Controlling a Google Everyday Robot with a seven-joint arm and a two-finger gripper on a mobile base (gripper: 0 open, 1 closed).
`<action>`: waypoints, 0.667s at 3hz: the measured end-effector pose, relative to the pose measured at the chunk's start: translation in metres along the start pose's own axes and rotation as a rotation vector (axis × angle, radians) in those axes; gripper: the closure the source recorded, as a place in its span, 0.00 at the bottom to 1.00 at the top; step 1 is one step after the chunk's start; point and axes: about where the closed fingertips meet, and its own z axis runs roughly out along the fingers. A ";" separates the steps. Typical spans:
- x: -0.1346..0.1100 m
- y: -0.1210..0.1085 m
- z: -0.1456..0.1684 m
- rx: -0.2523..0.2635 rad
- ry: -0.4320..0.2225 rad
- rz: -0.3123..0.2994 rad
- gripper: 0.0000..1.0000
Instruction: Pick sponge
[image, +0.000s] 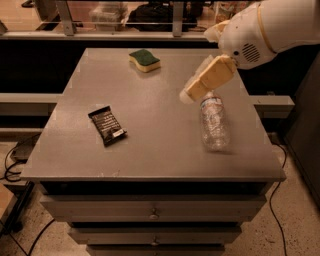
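Note:
The sponge (144, 59), dark green on top with pale yellow foam below, lies flat near the far edge of the grey table (150, 145), left of centre. My gripper (189, 93), with pale yellow blocky pads, hangs from the white arm at the upper right. It is above the table's right-middle, to the right of and nearer than the sponge, well apart from it. It holds nothing that I can see.
A clear plastic bottle (213, 122) lies on its side on the right of the table, just below the gripper. A black snack-bar wrapper (107, 125) lies on the left front. Drawers sit under the tabletop. A railing and dark bags stand behind the table.

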 end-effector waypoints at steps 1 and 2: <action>-0.007 -0.029 0.028 0.042 -0.013 0.026 0.00; -0.003 -0.058 0.057 0.076 -0.019 0.085 0.00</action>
